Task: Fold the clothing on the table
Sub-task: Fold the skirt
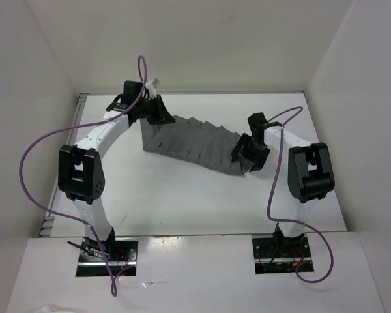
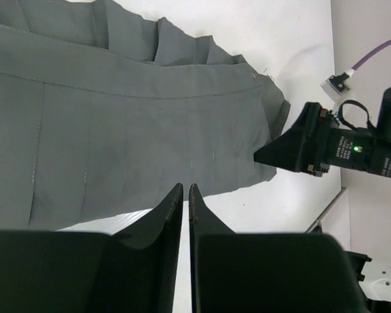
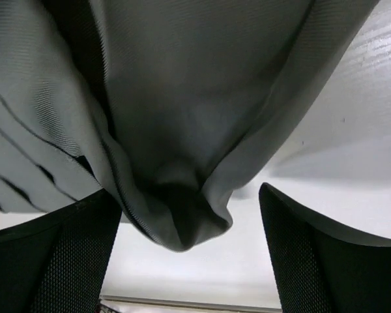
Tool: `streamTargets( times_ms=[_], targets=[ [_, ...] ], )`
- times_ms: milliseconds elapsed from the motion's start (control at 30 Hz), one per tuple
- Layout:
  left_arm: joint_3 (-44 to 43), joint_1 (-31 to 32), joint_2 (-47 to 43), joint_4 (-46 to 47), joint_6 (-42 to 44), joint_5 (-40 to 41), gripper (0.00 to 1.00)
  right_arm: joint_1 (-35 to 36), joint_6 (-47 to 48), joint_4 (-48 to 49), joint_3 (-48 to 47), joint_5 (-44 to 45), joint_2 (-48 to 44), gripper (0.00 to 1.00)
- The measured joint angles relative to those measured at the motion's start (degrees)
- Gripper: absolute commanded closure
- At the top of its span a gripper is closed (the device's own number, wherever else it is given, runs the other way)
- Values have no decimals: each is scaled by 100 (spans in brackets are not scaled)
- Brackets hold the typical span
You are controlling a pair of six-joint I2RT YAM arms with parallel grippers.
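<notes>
The left tool [image 2: 185, 189] has its fingers almost together, tips in the air well above the skirt [image 2: 117, 130]; no fabric is pinched. The right tool [image 3: 187, 190] stands wide apart around the skirt's bunched end. The skirt stretches across the far half of the counter [image 1: 182, 195].

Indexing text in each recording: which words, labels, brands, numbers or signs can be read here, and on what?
No text can be read in any view.
White print on the right arm's black housing, left wrist view: too small to read.
The pleated skirt and the table bear no markings.
</notes>
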State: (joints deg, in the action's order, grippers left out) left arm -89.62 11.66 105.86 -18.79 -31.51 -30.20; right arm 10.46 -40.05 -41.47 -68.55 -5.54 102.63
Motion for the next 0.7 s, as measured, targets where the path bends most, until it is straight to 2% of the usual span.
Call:
streamTargets(
  times_ms=[100, 233, 267, 300, 333, 400, 533, 700],
  targets=[
    [2, 0, 0, 0, 0, -39, 87, 0, -72, 98, 4, 39, 177, 17],
    [2, -11, 0, 0, 0, -214, 87, 0, -153, 306, 90, 11, 306, 41],
    [2, -11, 0, 2, 0, -286, 87, 0, -160, 361, 120, 4, 306, 68],
    [2, -9, 0, 0, 0, -380, 90, 0, -195, 448, 151, -35, 308, 88],
    [2, 0, 0, 0, 2, -466, 96, 0, -188, 520, 166, -72, 330, 100],
    [2, 35, 2, -11, 22, -570, 100, 0, -225, 605, 190, -138, 354, 100],
    [0, 216, 96, -15, 57, -612, 100, 0, -225, 654, 219, -138, 326, 100],
    [-273, 533, 885, -168, 175, -708, 97, 0, -184, 682, 247, -109, 271, 100]
  ],
)
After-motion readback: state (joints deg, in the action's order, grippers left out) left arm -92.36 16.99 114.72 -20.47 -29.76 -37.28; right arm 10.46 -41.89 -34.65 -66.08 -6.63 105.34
